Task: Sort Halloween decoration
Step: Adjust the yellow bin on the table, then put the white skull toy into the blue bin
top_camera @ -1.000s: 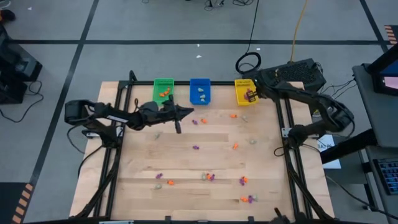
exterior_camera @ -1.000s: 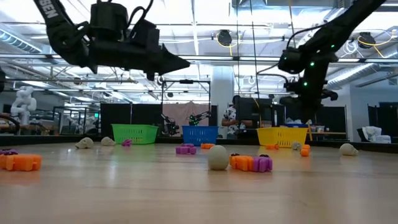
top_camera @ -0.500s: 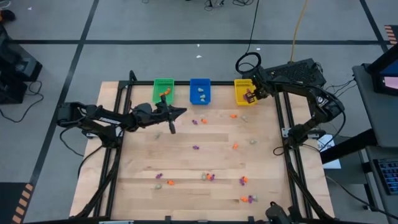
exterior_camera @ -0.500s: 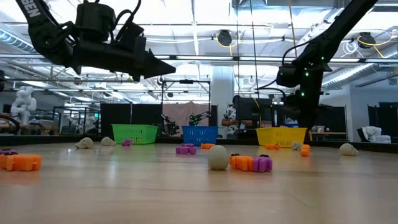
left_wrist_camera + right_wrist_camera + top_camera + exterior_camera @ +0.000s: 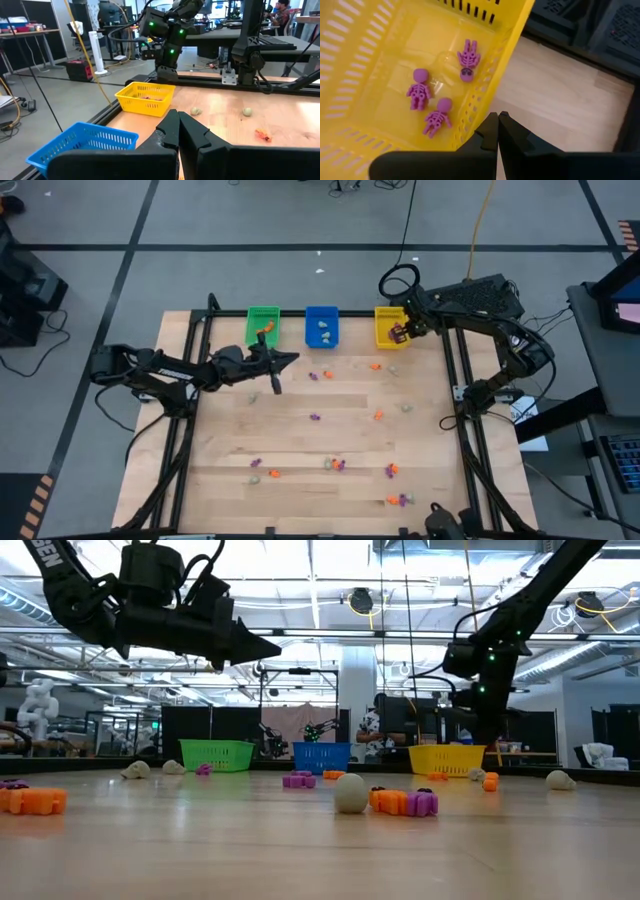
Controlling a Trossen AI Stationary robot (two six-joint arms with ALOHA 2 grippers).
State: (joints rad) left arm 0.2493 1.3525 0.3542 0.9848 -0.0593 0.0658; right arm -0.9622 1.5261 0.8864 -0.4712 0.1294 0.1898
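between picks: both grippers empty, trinkets waiting on the wood

high view: your right gripper point(image 5: 404, 332) hangs pinched together at the yellow bin's point(image 5: 384, 336) 3 o'clock rim; left gripper point(image 5: 292, 359), also together, sits at 11 o'clock near the green bin point(image 5: 262, 314).
right wrist view: three purple skeletons point(image 5: 436, 120) lie in yellow; next, push the yellow bin left with the shut right gripper.
low view: plank tabletop point(image 5: 300, 850), workshop beyond.

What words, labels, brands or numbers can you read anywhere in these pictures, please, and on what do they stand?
"EN": white letters, cut off by the frame, on the left arm in the low view; the full word is not visible.
Nothing readable on the green bin, blue bin, yellow bin or table.
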